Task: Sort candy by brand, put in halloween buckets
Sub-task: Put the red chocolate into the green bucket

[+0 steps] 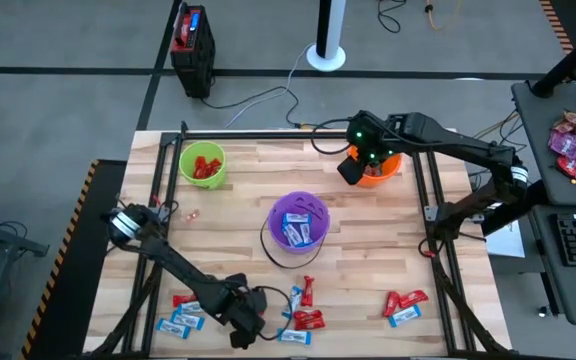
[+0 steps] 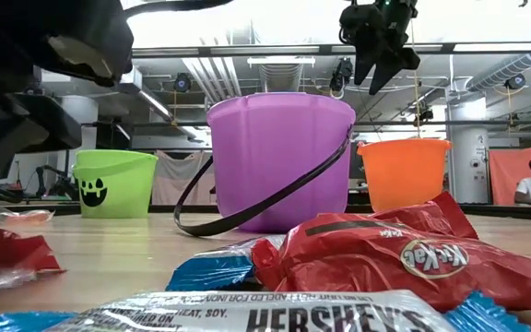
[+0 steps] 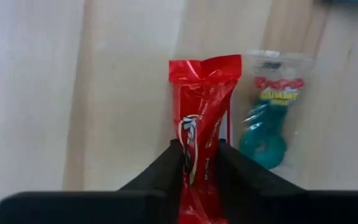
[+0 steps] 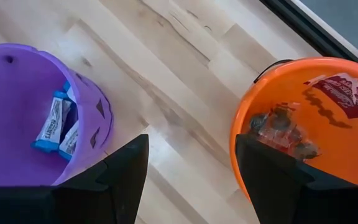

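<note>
Left end effector [image 3: 197,163] clamped on a red crinkly foil candy bar [image 3: 201,124], long axis running straight out between the fingers, low centre of the high view. Lime green plastic bucket [image 1: 203,164] sits upper left. Right end effector [image 4: 191,171] gapes empty by the orange pail [image 4: 328,124].

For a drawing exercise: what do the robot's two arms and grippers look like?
Both arms are black, jointed links. The left arm has a pale band near its base. The right arm shows green lights by its wrist. Each gripper has two dark, wedge-shaped fingers.
</note>
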